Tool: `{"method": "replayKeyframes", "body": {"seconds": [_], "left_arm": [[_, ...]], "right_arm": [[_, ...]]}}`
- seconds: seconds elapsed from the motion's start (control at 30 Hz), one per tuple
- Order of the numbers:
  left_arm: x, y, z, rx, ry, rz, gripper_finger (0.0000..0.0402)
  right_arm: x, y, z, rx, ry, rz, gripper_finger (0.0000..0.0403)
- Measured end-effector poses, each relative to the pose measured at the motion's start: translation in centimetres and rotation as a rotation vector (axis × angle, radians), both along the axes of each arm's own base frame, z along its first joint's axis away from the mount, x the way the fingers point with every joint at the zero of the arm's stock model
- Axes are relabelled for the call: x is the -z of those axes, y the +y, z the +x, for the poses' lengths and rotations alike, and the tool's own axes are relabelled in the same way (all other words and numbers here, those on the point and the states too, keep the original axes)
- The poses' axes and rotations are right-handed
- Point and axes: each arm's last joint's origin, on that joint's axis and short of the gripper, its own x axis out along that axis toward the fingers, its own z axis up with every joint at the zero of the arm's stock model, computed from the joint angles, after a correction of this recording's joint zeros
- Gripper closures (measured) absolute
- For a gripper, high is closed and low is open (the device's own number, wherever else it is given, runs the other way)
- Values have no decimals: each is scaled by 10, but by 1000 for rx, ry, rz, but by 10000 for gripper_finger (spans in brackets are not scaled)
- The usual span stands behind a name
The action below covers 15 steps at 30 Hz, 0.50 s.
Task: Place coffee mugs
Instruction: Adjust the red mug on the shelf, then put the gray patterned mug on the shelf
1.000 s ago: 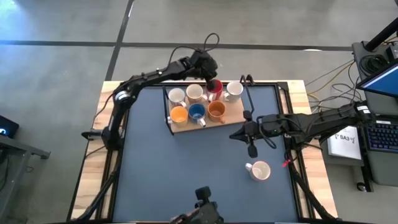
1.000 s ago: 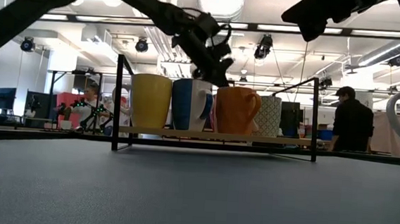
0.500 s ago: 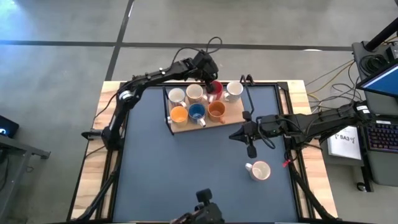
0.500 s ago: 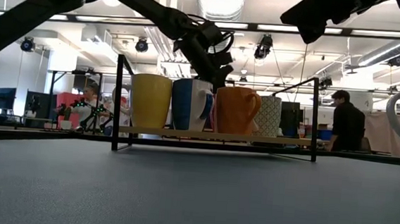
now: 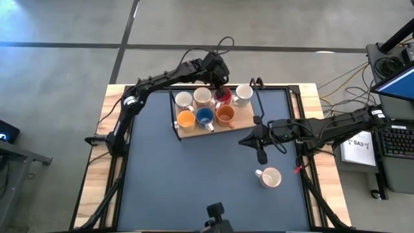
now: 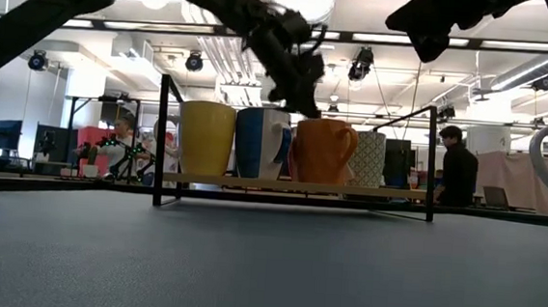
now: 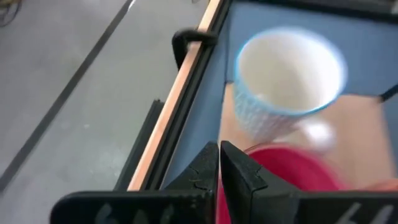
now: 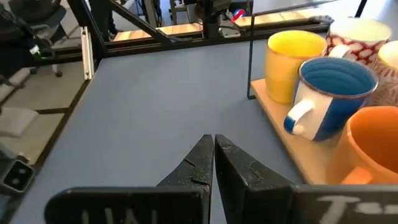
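Blue-grey matting covers most of my counter [image 5: 194,181], with pale wood showing along both sides, and behind it there's a big open workshop with a person [image 6: 458,171] standing off in the background. Near the far edge sits a wooden tray [image 5: 242,121] with a thin black frame, and seven of the coffee mugs are on it: a white one [image 5: 184,99], another white one [image 5: 202,96], the red mug [image 5: 224,97] and a patterned white mug [image 5: 244,93] in the back row, then a yellow mug [image 5: 186,119], the blue mug [image 5: 205,116] and an orange mug [image 5: 225,114] in the front row. My left jaws [image 5: 220,83] are pressed together with nothing between them, hanging right over the red mug at the back of the tray; from the left wrist view the red rim [image 7: 292,174] is just past my fingertips and the patterned white mug [image 7: 286,78] is right beyond it. My right jaws [image 5: 261,155] are also together and empty, hovering above the open mat on the right side, well clear of the tray. One last white mug [image 5: 270,177] stands by itself on the mat nearer the front edge, just past my right jaws, handle pointing left.
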Motion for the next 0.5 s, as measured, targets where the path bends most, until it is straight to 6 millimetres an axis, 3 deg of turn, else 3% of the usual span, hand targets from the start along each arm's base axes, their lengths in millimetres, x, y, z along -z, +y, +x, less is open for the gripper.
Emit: {"method": "replayKeyframes", "body": {"seconds": [0.1, 0.23, 0.4, 0.5], "left_arm": [[-27, -16, 0, 34, -32, 25, 401], [-66, -54, -5, 112, -94, 69, 401], [-105, -118, -23, 236, -174, 110, 401], [-111, -160, -38, 327, -222, 130, 401]], "right_arm": [[-2, 4, -1, -1, 8, 46, 394], [-11, 15, -3, -28, -1, 110, 394], [-15, 32, -4, -77, -2, 129, 394], [-16, 41, -6, -66, -6, 122, 394]]}}
